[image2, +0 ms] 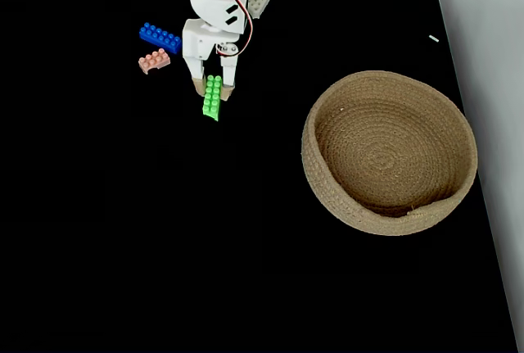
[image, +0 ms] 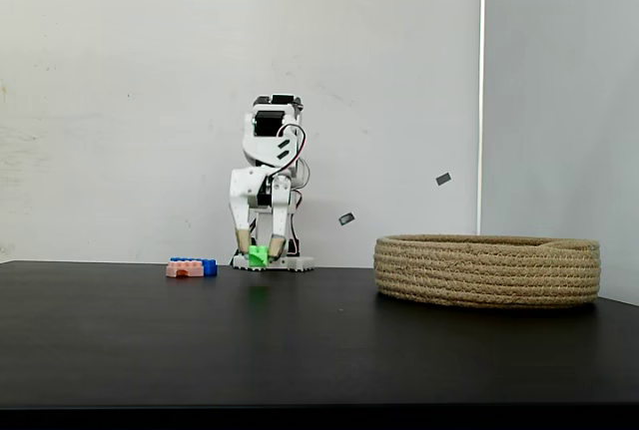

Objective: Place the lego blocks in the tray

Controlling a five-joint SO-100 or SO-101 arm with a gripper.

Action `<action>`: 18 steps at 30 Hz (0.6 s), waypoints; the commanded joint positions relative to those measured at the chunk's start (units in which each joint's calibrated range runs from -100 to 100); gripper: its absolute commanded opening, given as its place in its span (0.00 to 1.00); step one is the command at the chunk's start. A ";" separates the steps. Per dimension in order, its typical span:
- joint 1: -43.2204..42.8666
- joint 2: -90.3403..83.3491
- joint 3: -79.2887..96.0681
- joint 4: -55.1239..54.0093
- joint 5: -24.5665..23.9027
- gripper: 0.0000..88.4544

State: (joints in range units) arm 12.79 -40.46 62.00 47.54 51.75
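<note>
The white claw (image2: 213, 89) is clamped on the bright green studded plastic brick (image2: 213, 97), apparently for carrying to the empty coiled tan rope basket (image2: 327, 173).

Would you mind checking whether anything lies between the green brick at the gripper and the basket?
Nothing visible does. The green brick sits between the gripper fingers, and only bare black table lies between it and the basket.

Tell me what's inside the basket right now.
Seen from above, the basket holds no bricks, just its coiled rope floor. The part of the floor under the near wall is hidden. The green, blue and pink bricks lie outside.
</note>
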 commanded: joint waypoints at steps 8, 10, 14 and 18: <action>-17.07 5.03 -44.44 13.89 -5.32 0.00; -20.86 8.13 -47.45 13.06 -6.25 0.00; -26.88 15.09 -51.46 12.39 -6.64 0.00; -32.24 22.66 -55.93 12.06 -8.21 0.00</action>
State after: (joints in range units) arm -15.15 -21.88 13.83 60.86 44.71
